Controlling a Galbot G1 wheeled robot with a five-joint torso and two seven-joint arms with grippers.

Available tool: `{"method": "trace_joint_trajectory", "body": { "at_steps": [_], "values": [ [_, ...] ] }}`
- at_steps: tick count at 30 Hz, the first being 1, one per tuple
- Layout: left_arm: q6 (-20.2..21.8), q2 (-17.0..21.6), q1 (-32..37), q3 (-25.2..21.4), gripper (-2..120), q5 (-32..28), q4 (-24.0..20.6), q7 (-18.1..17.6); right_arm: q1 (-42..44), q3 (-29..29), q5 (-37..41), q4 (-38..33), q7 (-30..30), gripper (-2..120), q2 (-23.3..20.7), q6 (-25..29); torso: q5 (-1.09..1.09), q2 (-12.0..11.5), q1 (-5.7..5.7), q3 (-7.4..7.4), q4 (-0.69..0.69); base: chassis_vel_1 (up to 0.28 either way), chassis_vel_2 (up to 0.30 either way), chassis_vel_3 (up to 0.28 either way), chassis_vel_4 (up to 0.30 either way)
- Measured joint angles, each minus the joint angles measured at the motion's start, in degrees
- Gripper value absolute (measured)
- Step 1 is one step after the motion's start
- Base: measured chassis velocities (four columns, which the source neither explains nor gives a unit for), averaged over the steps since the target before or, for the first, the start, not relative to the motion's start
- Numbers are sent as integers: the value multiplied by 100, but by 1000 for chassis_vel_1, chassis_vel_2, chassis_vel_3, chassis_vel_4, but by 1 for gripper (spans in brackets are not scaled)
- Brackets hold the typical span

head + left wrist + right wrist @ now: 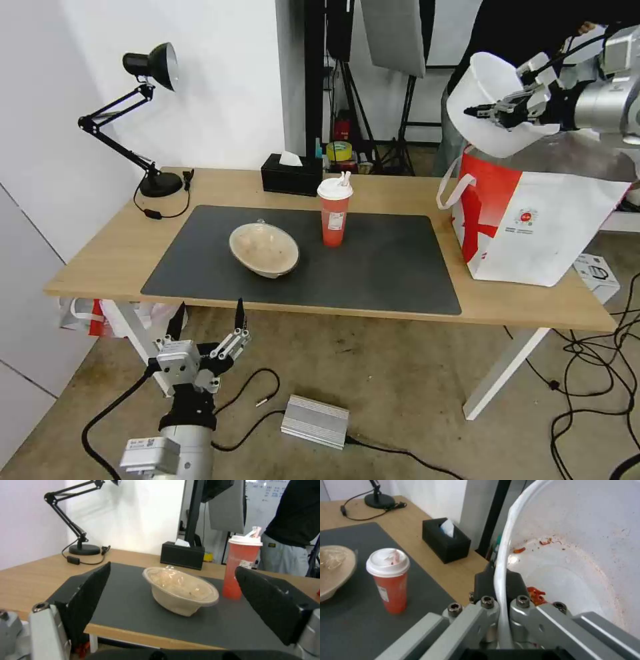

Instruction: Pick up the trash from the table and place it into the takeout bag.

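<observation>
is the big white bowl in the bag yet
Not yet. The right gripper holds the white bowl by its rim, tilted, above the bag.

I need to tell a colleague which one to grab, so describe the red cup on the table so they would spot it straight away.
Start at the light-wood table and its dark grey mat. Near the mat's back edge, right of the shallow beige bowl and in front of the black tissue box, stands the red cup. It is the only tall, upright, red translucent item there, capped with a white lid.
</observation>
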State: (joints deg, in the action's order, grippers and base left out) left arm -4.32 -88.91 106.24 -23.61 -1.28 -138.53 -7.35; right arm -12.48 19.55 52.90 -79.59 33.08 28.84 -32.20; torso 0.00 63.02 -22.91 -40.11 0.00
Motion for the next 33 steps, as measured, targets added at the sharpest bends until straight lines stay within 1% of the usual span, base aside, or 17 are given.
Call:
{"method": "trace_joint_trajectory", "body": {
  "at_steps": [20,33],
  "values": [
    [-3,-14,37,8,100,11,-10,-1,382,-371,-88,72,84,0,-161,63,0,0,0,0,0,0,0,0,0],
    [-5,-8,29,5,100,12,7,-2,551,-473,-162,172,104,0,-118,101,-1,0,0,0,0,0,0,0,0]
  ]
}}
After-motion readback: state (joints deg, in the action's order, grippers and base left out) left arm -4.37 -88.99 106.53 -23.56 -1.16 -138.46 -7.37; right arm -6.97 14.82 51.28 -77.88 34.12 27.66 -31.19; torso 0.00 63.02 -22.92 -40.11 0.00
